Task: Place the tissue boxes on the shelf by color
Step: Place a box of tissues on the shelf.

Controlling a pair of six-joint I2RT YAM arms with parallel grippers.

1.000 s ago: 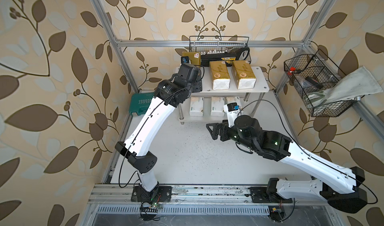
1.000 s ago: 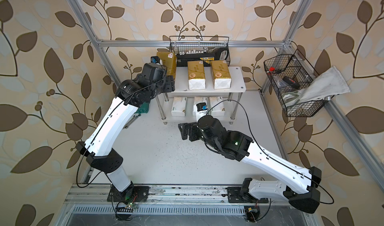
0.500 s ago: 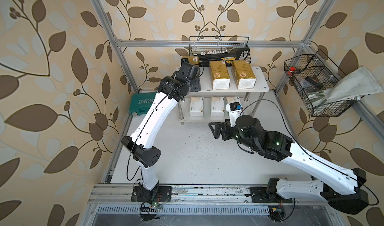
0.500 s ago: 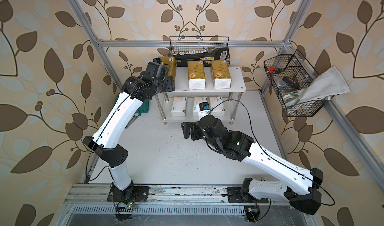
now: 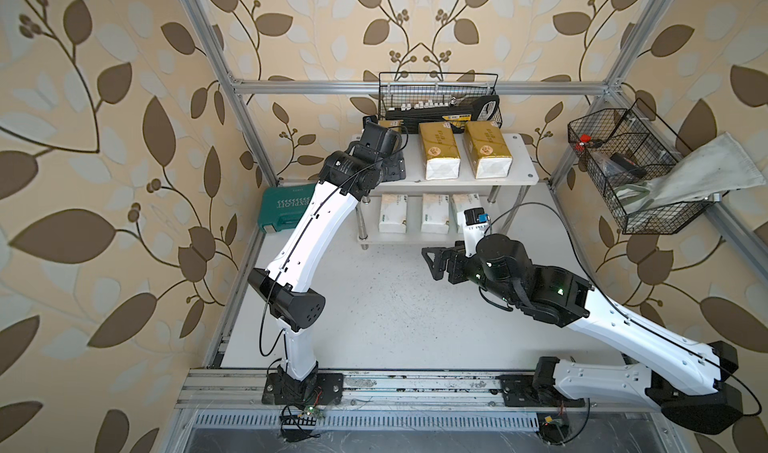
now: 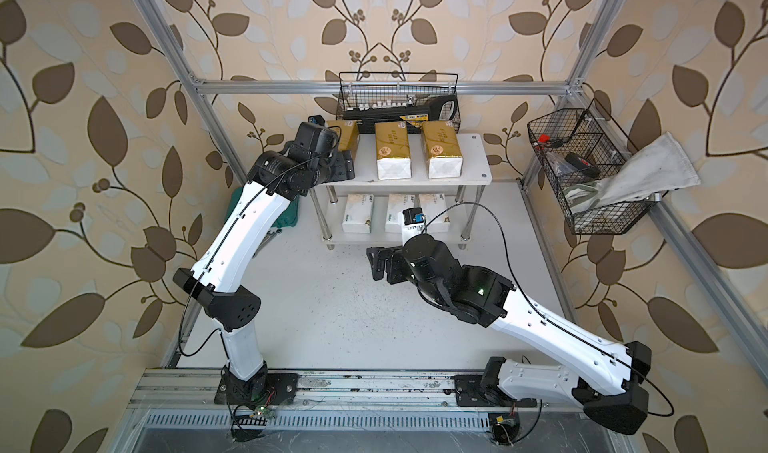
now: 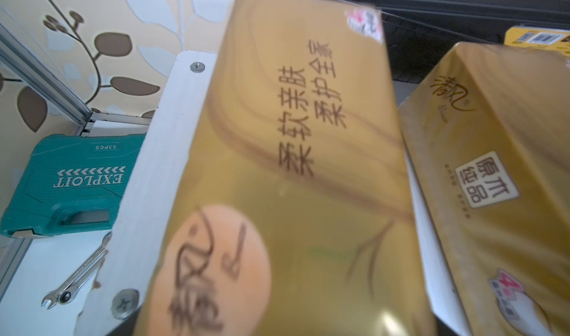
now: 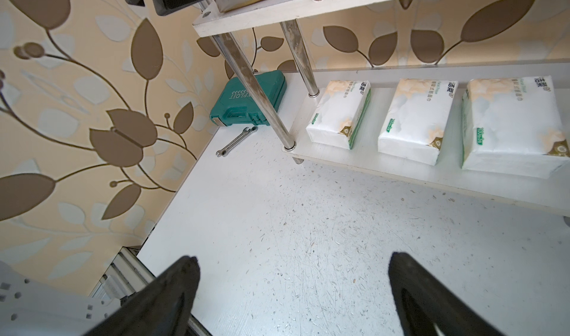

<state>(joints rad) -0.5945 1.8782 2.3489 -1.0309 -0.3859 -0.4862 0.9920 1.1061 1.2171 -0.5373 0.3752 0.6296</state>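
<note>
Gold tissue pack (image 7: 293, 165), half-hidden by the arm in both top views, is filling left wrist view; left gripper (image 6: 344, 165) grip unclear; right gripper (image 8: 293, 276) is gaping wide, empty.

Both arms are built of long white shells joined by black housings. On the left arm (image 5: 309, 226) a thin black cable is run along the white shell, and small dark slots are set into it. Its black elbow joint (image 5: 297, 301) is closed by a flat cap pierced with small round holes. The right arm (image 5: 648, 338) is made the same way, and a green light (image 5: 560, 291) is lit on its black housing. A small wrist camera (image 5: 478, 217) with a blue part is carried on a white bracket. Each arm is fixed to a black base plate (image 5: 328, 392). The right gripper (image 8: 294, 257) is fitted with two black, tapering fingers (image 8: 172, 291).
</note>
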